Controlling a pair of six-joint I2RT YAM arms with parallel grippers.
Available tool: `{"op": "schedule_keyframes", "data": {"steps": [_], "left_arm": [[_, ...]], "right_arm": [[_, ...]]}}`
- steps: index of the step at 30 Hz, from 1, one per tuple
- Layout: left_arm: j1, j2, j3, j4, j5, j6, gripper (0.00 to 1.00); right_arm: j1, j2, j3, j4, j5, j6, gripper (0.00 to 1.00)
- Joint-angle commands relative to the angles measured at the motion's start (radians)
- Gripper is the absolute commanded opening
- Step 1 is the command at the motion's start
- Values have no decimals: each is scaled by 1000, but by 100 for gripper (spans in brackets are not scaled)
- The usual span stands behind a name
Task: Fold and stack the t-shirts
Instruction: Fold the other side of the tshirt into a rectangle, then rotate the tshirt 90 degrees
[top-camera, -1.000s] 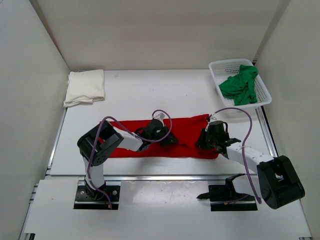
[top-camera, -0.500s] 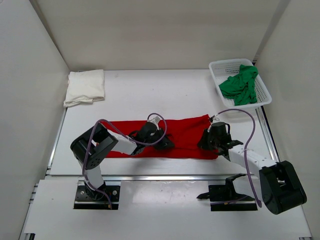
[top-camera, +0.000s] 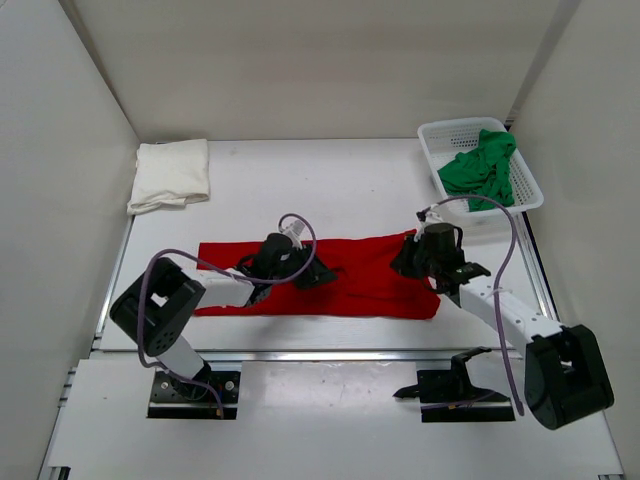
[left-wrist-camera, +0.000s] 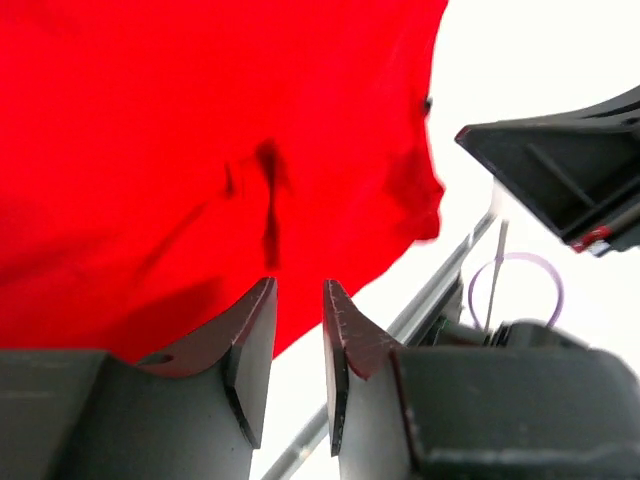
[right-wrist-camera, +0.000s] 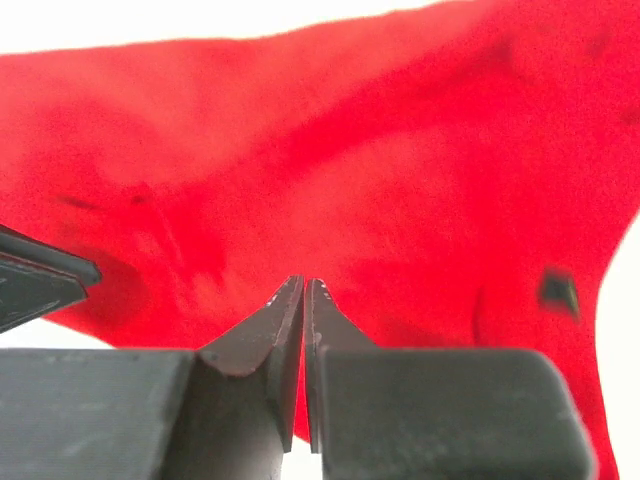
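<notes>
Two pincers (left-wrist-camera: 298, 290) (right-wrist-camera: 303, 283), three t-shirts (top-camera: 170, 175) (top-camera: 365, 272) (top-camera: 482, 170), one basket (top-camera: 455, 125)

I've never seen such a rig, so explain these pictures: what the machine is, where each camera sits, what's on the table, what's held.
Two robot arms are bolted at the near edge of a table, each ending in a two-finger gripper. The wide picture looks down from above and behind them; the other two come from cameras on the wrists. A red t-shirt lies flat under both grippers. A folded cream-white t-shirt sits at far left, and a crumpled green t-shirt lies in a white basket at far right. The left gripper is open, holding nothing. The right gripper is shut above the red cloth; whether it pinches any, I cannot tell.
</notes>
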Motion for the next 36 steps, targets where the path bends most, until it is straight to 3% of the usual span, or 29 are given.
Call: {"op": "schedule_keyframes", "data": {"steps": [1,6,10,14,19,22,28,30,36], "left_arm": [[88,-48,45,-29,15,66,36],[267,7,28,-6,49,66,36],[407,53,-65,75,81,22,36],[498,90,-163,208,121,-58,34],[580,88,-236,301,157,-116,33],[568,6,-194,252,168,-100,33],[409,-217,-87,2,64,101,39],[360,-245,-82,-43,55,141,40],[291,-249,-87,-92,170,209,43]], "right_arm": [[-30,96,83,135,-35,-5,3],[-122,312,132,349,-109,41,0],[-192,455,162,367,-89,49,0],[-235,498,164,327,-81,41,0],[-202,419,207,250,-43,21,0],[-142,348,232,189,-9,12,0],[13,302,126,212,0,56,1],[28,364,133,216,-1,56,1],[10,704,389,163,-79,20,0]]}}
